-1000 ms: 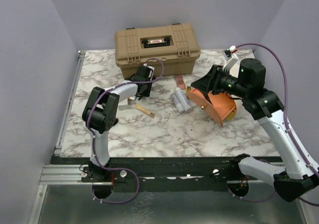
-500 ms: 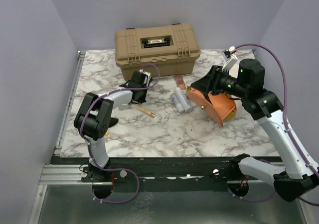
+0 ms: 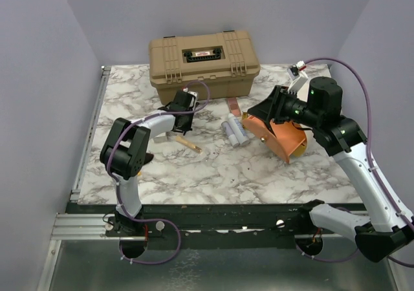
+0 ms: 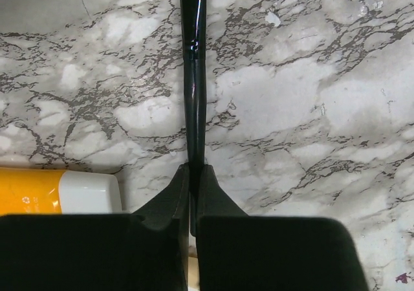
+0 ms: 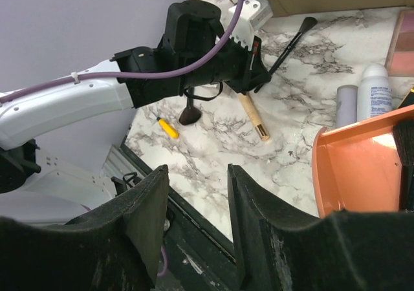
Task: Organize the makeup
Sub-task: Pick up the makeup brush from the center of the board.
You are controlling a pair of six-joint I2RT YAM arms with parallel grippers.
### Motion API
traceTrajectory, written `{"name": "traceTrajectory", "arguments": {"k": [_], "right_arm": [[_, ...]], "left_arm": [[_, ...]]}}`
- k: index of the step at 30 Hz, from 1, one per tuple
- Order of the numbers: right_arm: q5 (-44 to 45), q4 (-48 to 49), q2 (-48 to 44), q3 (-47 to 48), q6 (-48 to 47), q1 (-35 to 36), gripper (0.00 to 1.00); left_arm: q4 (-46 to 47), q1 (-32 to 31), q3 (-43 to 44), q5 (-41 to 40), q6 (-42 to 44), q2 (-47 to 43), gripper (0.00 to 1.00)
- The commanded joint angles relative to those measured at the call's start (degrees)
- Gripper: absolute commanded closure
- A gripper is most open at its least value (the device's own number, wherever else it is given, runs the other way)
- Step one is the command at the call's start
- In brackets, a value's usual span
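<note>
Left wrist: my left claw (image 4: 192, 169) clamps a black brush (image 4: 193, 77), its end cut off; right claw (image 5: 196, 172) stands half-open, empty.

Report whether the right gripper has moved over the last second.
No. The right gripper holds its spot, right of the tan case, by the orange pouch.

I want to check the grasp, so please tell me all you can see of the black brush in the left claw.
The black brush is thin, with a glossy, plastic-looking handle that widens toward its far end. The left claw is shut on its near end; the rest points straight out over the marble table. Whether it touches the table cannot be told.
</note>
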Motion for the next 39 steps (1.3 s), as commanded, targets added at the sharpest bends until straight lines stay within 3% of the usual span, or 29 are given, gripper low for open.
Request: {"name": "traceTrajectory", "arguments": {"k": [1, 11, 23, 25, 29, 32, 35, 39], "right_arm": [[1.7, 0.0, -1.0, -0.8, -0.1, 0.3, 0.52], [0.3, 0.5, 0.7, -0.6, 0.2, 0.3, 0.52], [-0.2, 1.2, 1.3, -0.9, 0.4, 0.3, 0.51], [-0.3, 1.2, 1.7, -0.8, 0.6, 0.3, 0.49], [-0.2, 1.6, 2.7, -0.8, 1.7, 0.3, 0.35], [-1.4, 2.9, 3.2, -1.5, 2.3, 0.3, 0.31], [-1.9, 3.7, 3.6, -1.8, 2.5, 0.3, 0.31], [-4.8, 5.6, 3.4, -2.8, 2.6, 0.4, 0.38]], "left_arm": [[-6.0, -2.3, -5.1, -0.2, -0.4, 1.6, 1.00], [-3.1, -9.2, -7.5, -2.3, -2.2, -11.1, 1.00], [1.7, -11.9, -10.6, -2.9, -7.2, -22.4, 1.00], [3.8, -12.2, -12.0, -1.9, -8.8, -26.1, 1.00], [7.4, -13.5, -13.1, 0.0, -11.9, -31.7, 1.00], [10.0, -15.1, -13.5, 0.5, -14.0, -35.0, 1.00], [12.5, -16.1, -13.4, 3.6, -16.2, -37.0, 1.00], [13.2, -20.4, -9.7, 3.0, -17.5, -37.2, 1.00]]}}
